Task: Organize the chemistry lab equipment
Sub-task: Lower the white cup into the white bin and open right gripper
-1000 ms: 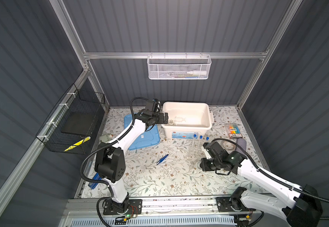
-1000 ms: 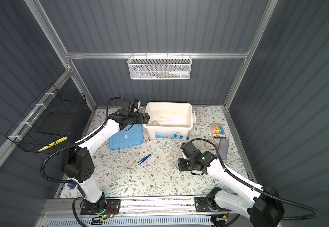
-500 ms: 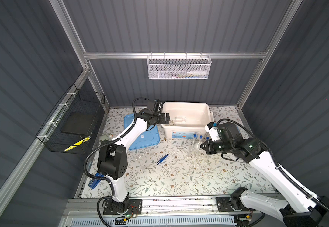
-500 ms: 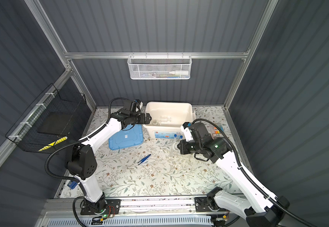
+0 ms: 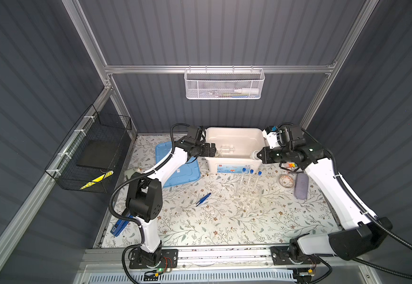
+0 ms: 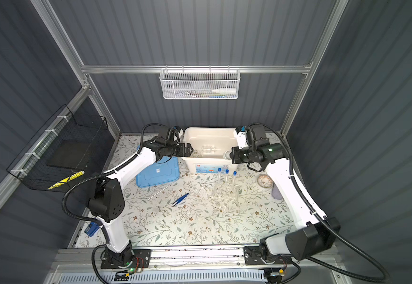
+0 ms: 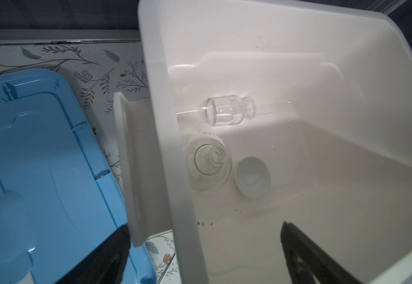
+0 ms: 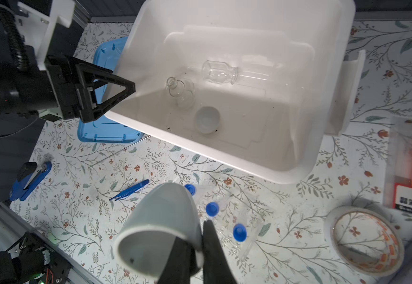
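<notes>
The right gripper point(image 8: 193, 237) is clenched on the wall of a tilted dish point(image 8: 160, 221) at the bin's point(image 5: 234, 129) right rim. The left gripper point(image 5: 212, 150) hangs released and empty at the left rim. Inside the bin are a lying flask point(image 7: 229, 112), an upright flask point(image 7: 208, 162) and a second dish point(image 7: 253, 177). In front of the bin, tubes point(image 5: 250, 175) stand in the rack point(image 5: 248, 194). Tweezers point(image 5: 203, 198) and a rod point(image 5: 180, 193) lie on the mat point(image 5: 224, 221).

A robot lab cell: ribbed grey walls point(image 5: 224, 32), aluminium frame point(image 5: 151, 69) across the top, left arm point(image 5: 170, 162) and right arm point(image 5: 328, 186) on a bottom rail point(image 5: 224, 254).
</notes>
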`<move>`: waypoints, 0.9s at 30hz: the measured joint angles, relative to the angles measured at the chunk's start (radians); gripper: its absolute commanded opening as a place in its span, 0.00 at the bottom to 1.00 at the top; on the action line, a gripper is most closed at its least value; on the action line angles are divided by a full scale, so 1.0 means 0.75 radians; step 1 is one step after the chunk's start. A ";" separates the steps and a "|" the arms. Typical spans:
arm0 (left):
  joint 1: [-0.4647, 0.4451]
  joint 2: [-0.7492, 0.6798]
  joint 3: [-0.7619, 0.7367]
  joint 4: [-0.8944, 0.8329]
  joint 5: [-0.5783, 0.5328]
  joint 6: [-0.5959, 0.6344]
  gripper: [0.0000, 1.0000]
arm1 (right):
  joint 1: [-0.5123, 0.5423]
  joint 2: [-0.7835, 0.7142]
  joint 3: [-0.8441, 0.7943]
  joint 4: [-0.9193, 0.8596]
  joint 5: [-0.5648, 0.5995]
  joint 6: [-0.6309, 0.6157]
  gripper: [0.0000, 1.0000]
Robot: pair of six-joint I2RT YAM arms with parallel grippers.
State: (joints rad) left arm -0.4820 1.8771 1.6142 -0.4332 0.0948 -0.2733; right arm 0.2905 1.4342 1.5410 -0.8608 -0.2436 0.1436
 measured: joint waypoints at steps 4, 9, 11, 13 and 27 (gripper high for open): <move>-0.043 0.002 0.016 0.001 0.001 0.001 0.97 | -0.025 0.135 0.106 0.001 -0.006 -0.050 0.08; -0.106 0.032 0.058 0.011 0.018 0.001 0.97 | -0.034 0.325 0.264 -0.002 -0.019 -0.107 0.08; -0.116 0.038 0.058 0.012 0.025 0.001 0.98 | -0.035 0.418 0.343 -0.004 -0.021 -0.130 0.08; -0.122 0.040 0.058 0.010 0.024 0.001 0.98 | -0.035 0.499 0.407 -0.008 -0.021 -0.148 0.08; -0.121 -0.050 -0.002 0.058 -0.040 0.000 1.00 | -0.063 0.892 0.680 -0.032 -0.021 -0.240 0.08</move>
State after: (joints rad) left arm -0.5724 1.8397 1.6127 -0.3893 0.0647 -0.2733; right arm 0.2432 2.1033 2.0510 -0.8848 -0.2592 -0.0364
